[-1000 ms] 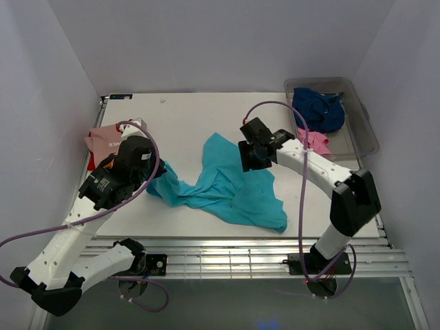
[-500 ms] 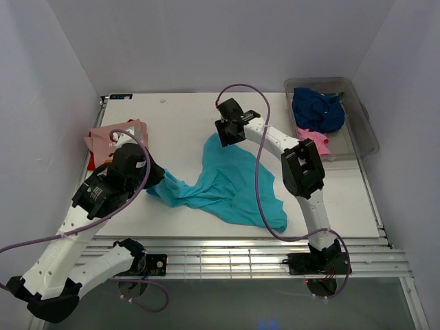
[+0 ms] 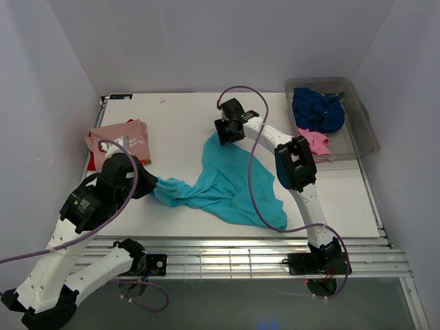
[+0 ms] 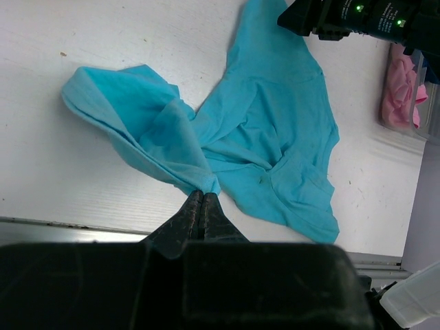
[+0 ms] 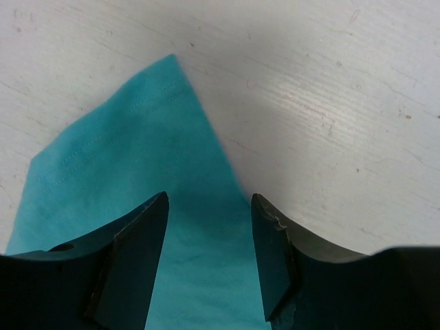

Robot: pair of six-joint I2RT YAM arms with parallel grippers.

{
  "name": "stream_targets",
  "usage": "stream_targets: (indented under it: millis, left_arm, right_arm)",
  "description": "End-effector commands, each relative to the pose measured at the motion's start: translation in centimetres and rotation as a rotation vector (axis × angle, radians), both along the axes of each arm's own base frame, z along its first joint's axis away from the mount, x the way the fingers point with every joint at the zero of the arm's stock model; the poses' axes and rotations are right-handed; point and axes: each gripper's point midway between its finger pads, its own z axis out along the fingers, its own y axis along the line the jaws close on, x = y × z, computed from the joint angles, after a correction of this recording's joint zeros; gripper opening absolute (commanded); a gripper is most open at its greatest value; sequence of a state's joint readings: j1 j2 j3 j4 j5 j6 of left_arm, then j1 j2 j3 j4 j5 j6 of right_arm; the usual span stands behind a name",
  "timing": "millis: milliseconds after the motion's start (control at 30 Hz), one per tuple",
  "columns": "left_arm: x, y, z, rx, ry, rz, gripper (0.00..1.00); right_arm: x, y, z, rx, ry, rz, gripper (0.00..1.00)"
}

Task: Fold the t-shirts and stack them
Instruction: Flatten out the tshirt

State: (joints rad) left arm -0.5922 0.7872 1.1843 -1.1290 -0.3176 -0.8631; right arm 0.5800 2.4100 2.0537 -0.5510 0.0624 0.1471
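The white counter [image 3: 179,113] carries a crumpled plain turquoise cloth t-shirt [image 3: 234,185], spread across its middle. The left claw [image 4: 201,201] is clamped tight on the shirt's bunched near-left edge. The right claw [image 5: 208,203] hovers, jaws apart, over its pointed far corner.

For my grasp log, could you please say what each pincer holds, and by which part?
Left pincer: the turquoise t-shirt, by a bunched fold at its left end. Right pincer: open above it, holding nothing.
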Motion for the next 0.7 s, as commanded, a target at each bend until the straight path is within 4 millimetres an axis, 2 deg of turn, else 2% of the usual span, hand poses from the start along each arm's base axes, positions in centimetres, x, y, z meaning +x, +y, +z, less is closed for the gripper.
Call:
stream_targets:
  millis: [0, 233, 300, 400, 467, 533, 567, 633, 667]
  left_arm:
    - [-0.9, 0.6, 0.8, -0.028, -0.008, 0.021, 0.0]
    - [-1.2, 0.9, 0.8, -0.025, -0.001, 0.026, 0.0]
    - [-1.2, 0.9, 0.8, -0.027, -0.001, 0.029, 0.0]
    - [-1.3, 1.0, 1.0, -0.034, -0.009, 0.034, 0.0]
    - [-1.4, 1.2, 1.2, -0.035, -0.017, 0.041, 0.0]
    - [-1.4, 1.5, 1.1, -0.026, -0.017, 0.047, 0.0]
    - [-1.3, 1.6, 1.0, -0.018, -0.019, 0.057, 0.0]
    - [-1.0, 1.8, 0.7, 0.0, -0.02, 0.066, 0.0]
    - [-0.7, 2.1, 0.7, 0.015, -0.028, 0.078, 0.0]
  right_arm:
    - [1.2, 1.2, 0.4, 0.061, -0.02, 0.022, 0.58]
    - [0.3, 0.6, -1.4, 0.041, 0.011, 0.026, 0.58]
    - [-0.7, 0.9, -2.2, 0.05, 0.051, 0.055, 0.57]
    - [-1.6, 0.4, -3.1, 0.032, 0.077, 0.056, 0.42]
    - [-2.3, -0.2, -3.7, 0.02, 0.101, 0.053, 0.23]
    - [-2.5, -0.5, -3.0, 0.018, 0.098, 0.041, 0.08]
    - [-2.5, -0.8, -2.8, 0.008, 0.092, 0.031, 0.08]
    - [-2.3, -1.3, -0.7, -0.005, 0.058, 0.012, 0.08]
    - [-1.8, -1.9, 1.1, -0.021, 0.017, -0.012, 0.08]
